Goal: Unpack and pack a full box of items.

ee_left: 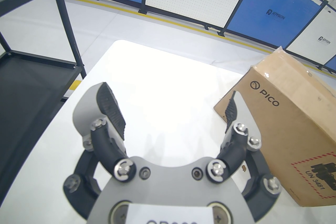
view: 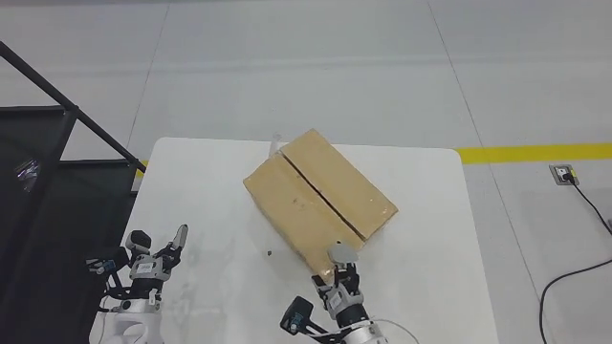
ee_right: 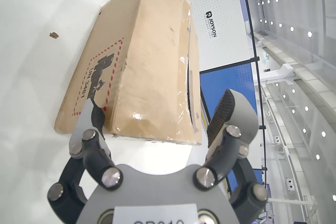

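Cardboard first, top view: brown rectangular cardboard box point(view: 320, 201) sits mid white table point(view: 201, 201), turned askew, top flaps shut w/ a seam running lengthwise. Unpacking isn't begun yet, I judge. My left gripper point(view: 161, 242) hangs over the table's near-left part, well apart from the box, prob. so it's out of the way. My right gripper point(view: 339, 260) is at the box's near corner. Tiny brown scrap point(view: 271, 250) lies on the table near the box's side.

Left wrist view: left jaws spread wide, nothing between the pads, bare table under them. Box is off to one side, near but not touching. Black metal rack point(ee_left: 31, 83) stands beside the table.

Right wrist view: right jaws also wide open, holding nothing. One finger sits in front of the labelled side wall, the other above the top by the seam. They straddle the near top edge, I'd guess to get at a flap. Contact: can't tell. Box looks worn: clear tape point(ee_right: 157, 57) is wrinkled & shiny over the top, the seam gapes a bit at the near end, and a red dashed label point(ee_right: 99, 78) is on the side. Flap prob. lifts easiest there.
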Controlling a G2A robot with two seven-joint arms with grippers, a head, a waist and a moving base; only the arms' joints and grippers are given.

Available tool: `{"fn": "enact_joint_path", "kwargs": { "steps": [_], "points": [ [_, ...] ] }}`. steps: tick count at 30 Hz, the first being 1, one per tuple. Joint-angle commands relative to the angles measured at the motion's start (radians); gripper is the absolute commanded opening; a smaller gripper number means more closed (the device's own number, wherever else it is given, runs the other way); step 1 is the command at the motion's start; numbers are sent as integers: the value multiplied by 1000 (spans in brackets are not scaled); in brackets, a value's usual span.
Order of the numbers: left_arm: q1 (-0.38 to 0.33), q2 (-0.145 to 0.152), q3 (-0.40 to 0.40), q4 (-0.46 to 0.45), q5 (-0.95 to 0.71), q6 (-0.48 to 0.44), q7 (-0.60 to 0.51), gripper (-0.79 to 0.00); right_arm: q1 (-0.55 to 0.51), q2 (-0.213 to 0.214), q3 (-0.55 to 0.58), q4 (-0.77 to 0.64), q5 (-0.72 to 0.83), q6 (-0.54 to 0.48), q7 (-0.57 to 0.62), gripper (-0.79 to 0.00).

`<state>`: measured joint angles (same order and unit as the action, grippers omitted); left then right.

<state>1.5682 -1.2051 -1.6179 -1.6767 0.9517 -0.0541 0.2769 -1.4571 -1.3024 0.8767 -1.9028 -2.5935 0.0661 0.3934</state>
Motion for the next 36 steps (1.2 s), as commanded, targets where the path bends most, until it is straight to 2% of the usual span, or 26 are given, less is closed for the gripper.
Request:
{"fn": "enact_joint_path", "kwargs": {
  "steps": [1, 15, 21, 25, 26, 33, 36],
  "points": [
    [0, 0, 0, 0, 0, 0, 0, 0, -25, 5, 31, -14, 10, -3, -19, 0],
    [0, 0, 0, 0, 0, 0, 0, 0, -157, 36, 264, -90, 168, -7, -173, 0],
    [0, 0, 0, 0, 0, 0, 0, 0, -188, 41, 370, -103, 314, 13, -236, 0],
    [0, 0, 0, 0, 0, 0, 0, 0, -216, 40, 426, -133, 499, 30, -298, 0],
    [0, 0, 0, 0, 0, 0, 0, 0, -226, 39, 437, -143, 547, 29, -311, 0],
    [0, 0, 0, 0, 0, 0, 0, 0, -226, 39, 437, -143, 547, 29, -311, 0],
    [-29, 0, -2, 9, 6, -10, -8, 0, -217, 39, 429, -158, 572, 1, -324, 0]
  ]
}}
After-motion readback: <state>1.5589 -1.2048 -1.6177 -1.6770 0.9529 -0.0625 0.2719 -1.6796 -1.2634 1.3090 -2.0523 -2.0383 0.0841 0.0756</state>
